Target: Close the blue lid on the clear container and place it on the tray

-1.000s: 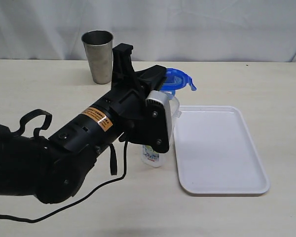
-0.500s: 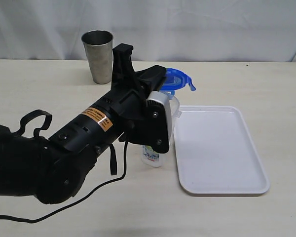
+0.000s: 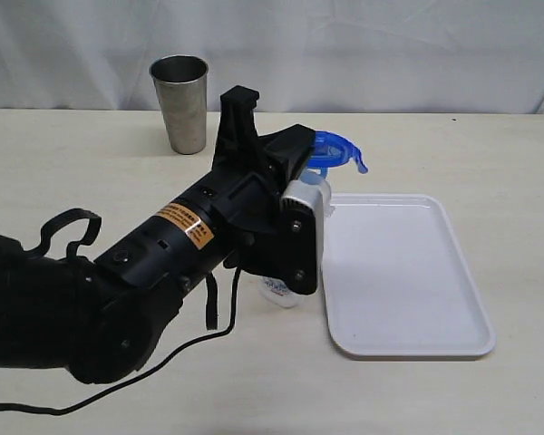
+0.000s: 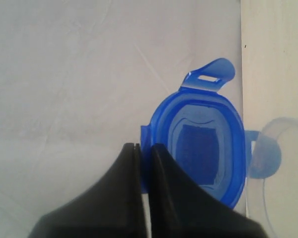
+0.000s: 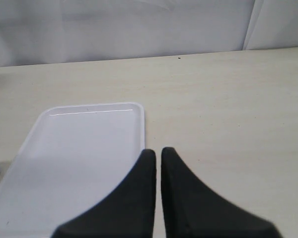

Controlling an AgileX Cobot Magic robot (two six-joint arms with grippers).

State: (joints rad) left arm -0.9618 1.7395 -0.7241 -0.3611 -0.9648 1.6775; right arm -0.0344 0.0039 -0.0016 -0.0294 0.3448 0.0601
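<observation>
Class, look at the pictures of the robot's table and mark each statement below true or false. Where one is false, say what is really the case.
1. The container stands on the tray. False: the container stands on the table, beside the tray.
2. The cup is upright. True: the cup stands with its mouth up.
3. The right jaws hold the lid. False: they are shut on nothing, and the lid is next to the left jaws.
4. The left jaws are shut. True.
5. Nothing lies on the tray. True.
</observation>
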